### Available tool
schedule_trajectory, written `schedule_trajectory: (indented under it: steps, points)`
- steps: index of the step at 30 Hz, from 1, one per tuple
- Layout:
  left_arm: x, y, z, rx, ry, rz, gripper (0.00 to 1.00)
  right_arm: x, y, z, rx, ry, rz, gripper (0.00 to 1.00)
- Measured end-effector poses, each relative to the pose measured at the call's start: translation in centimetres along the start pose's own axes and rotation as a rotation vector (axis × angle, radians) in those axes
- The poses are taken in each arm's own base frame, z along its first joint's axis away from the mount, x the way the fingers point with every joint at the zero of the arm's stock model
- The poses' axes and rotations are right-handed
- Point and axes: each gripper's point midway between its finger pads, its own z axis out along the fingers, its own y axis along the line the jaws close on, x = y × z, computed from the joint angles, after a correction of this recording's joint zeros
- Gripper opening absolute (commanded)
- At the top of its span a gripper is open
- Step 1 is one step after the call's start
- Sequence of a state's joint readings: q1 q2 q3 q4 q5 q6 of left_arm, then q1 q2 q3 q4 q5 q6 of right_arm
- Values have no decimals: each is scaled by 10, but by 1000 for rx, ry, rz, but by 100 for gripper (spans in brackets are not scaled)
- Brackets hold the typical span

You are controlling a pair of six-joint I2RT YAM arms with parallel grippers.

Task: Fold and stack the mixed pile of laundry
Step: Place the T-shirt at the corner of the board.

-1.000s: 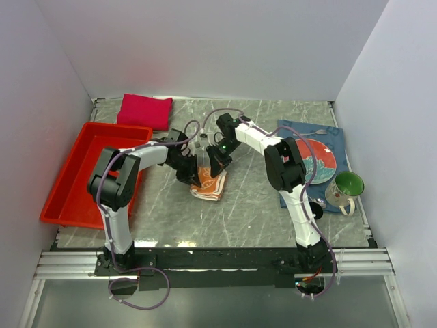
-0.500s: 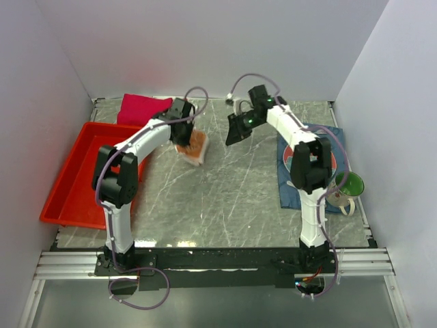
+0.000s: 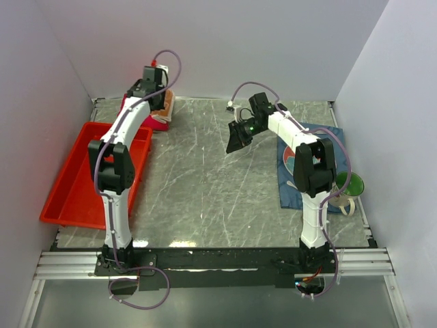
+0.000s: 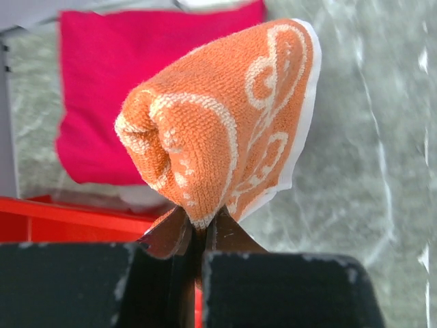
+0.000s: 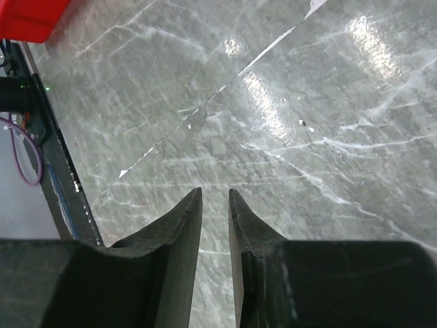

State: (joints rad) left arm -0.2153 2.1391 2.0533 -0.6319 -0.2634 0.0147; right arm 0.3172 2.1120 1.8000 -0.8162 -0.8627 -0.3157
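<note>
From above, my left hand [image 3: 159, 101] is at the far-left corner, pinching the orange-and-white patterned cloth [image 3: 167, 104] over the folded crimson shirt [image 3: 153, 123]. My right hand [image 3: 237, 142] hangs above the tabletop [image 3: 205, 191]. At my left wrist, the fingers [image 4: 167, 236] clamp the cloth's edge. At my right wrist, the fingers [image 5: 184, 219] are narrowly parted and empty.

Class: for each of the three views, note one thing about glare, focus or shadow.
Top external: even, soft light; a pale sheen on the marble table near its front edge. Left wrist: the orange patterned cloth is crisp, the left claw pinching it soft and dark. Right wrist: bright glare patches on the marble, the right claw slightly soft.
</note>
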Motion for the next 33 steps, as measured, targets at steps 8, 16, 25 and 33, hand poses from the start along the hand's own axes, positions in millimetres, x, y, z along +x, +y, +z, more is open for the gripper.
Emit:
schedule_trajectory:
  steps: [8, 16, 25, 33]
  points:
    - [-10, 43, 23, 12, -32, -147, 1, 10, -2, 4, -6, 14, 18, 30]
    - [28, 74, 82, 98, 40, -378, 1, 24, -2, 7, -12, 37, 44, 30]
    - [41, 147, 108, 88, 26, -687, 62, 40, 10, 1, -16, 54, 64, 31]
    - [29, 201, 90, 35, -41, -829, 78, 34, 16, -12, 20, 39, 16, 33]
